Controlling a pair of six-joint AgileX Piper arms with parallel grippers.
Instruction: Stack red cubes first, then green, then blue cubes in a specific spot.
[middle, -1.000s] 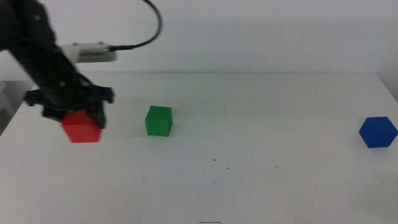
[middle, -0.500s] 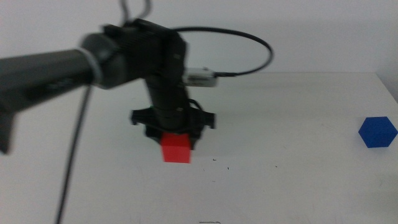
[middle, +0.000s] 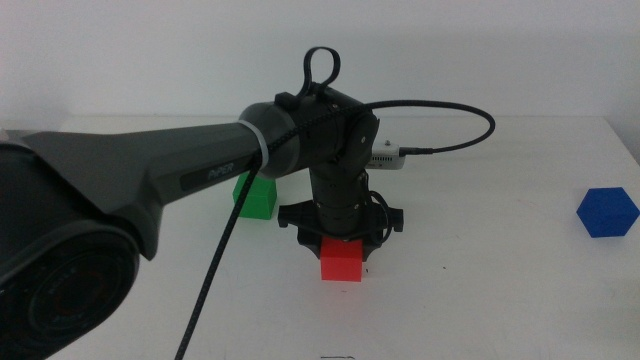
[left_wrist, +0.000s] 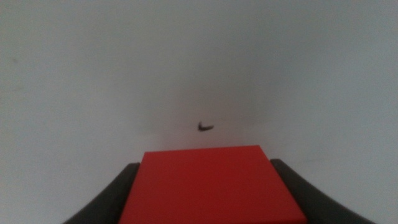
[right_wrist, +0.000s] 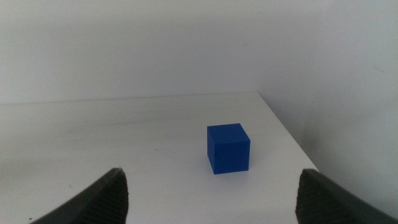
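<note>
My left gripper reaches in from the left to the middle of the table and is shut on the red cube, held at or just above the white tabletop. In the left wrist view the red cube fills the space between the two dark jaws. The green cube sits just left of the gripper, partly hidden by the arm. The blue cube sits at the far right; it also shows in the right wrist view. My right gripper is open, short of the blue cube and out of the middle view.
The white table has its right edge just beyond the blue cube. A small dark speck marks the tabletop just ahead of the red cube. The left arm's black cable loops above the table behind the gripper.
My left gripper has carried the red cube from the table's left side, past the green cube, rightward to the middle of the table. The blue and green cubes have not moved.
</note>
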